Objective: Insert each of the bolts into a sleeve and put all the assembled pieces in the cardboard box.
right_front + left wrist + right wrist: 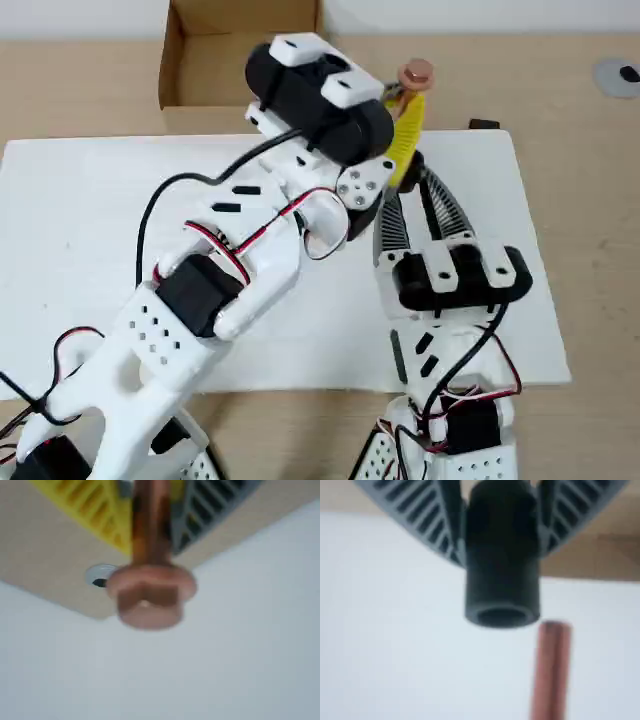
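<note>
On worktop (590,200): wood surface, mostly covered by a white sheet (80,220). Cardboard box (175,60) sits at the far edge, open side up, touching the sheet's far border.

Left arm (230,290) stretches diagonally across the sheet toward the box's right corner. Right arm (455,275) stands near the front right, pointing away toward the same spot.

Left gripper (150,515): yellow and grey fingers closed around the shaft of a copper bolt (150,595), flanged hex head protruding free. In the high view, the head hangs over bare wood just past the sheet's far edge, right of the box.

Right gripper (502,550): ribbed grey fingers clamped on a black sleeve (502,595), open mouth facing out.

Right wrist view: the bolt's plain end is just beside the sleeve mouth, outside the bore. Contact between them: cannot tell.

Round grommet (615,75) set in the worktop, far right corner.
</note>
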### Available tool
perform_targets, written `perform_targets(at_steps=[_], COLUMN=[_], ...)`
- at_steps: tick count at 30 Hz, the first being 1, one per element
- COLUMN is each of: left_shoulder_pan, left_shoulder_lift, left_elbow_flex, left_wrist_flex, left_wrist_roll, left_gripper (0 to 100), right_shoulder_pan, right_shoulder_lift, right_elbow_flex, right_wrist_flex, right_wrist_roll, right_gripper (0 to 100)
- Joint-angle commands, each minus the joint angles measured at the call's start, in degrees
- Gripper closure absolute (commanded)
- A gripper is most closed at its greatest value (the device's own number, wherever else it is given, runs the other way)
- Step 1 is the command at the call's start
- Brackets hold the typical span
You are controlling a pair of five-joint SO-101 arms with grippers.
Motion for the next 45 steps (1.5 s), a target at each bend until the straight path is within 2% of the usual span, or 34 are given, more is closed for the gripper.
perform_targets(at_steps=[1, 7, 9, 14, 20, 24, 31, 35, 45], left_shoulder_pan=[-0.6, -0.6, -0.5, -0.8, -0.3, -0.2, 2.9, 4.6, 3.9], left_shoulder_lift=[-0.1, -0.1, -0.1, -0.3, -0.7, -0.5, -0.1, -0.6, -0.7], left_elbow_flex=[-6.4, -9.2, -9.6, -7.3, -0.4, 1.5, 2.7, 2.3, 2.2], left_wrist_flex=[3.9, 6.1, 5.6, -1.4, -10.5, -12.9, -12.5, -8.3, -7.5], left_wrist_roll=[-0.3, 0.0, 2.3, 6.4, 6.2, 6.2, 6.0, 6.2, 6.0], left_gripper=[99, 99, 99, 99, 99, 99, 99, 99, 99], right_shoulder_pan=[1.0, 1.0, 1.0, 1.0, 1.0, 0.9, 0.7, 0.8, 0.9], right_shoulder_lift=[-6.8, -6.8, -6.8, -6.8, -6.8, -6.8, -6.8, -6.8, -6.8], right_elbow_flex=[-3.1, -3.0, -3.1, -3.1, -3.1, -3.2, -2.8, -2.7, -2.7], right_wrist_flex=[-3.1, -3.3, -3.1, -3.2, -3.3, -3.3, -4.2, -4.0, -3.9], right_wrist_roll=[-0.2, -0.2, -0.2, -0.2, -0.3, -0.3, -0.4, -0.3, -0.2], right_gripper=[98.9, 98.9, 98.9, 98.9, 98.9, 98.9, 98.9, 98.9, 98.9])
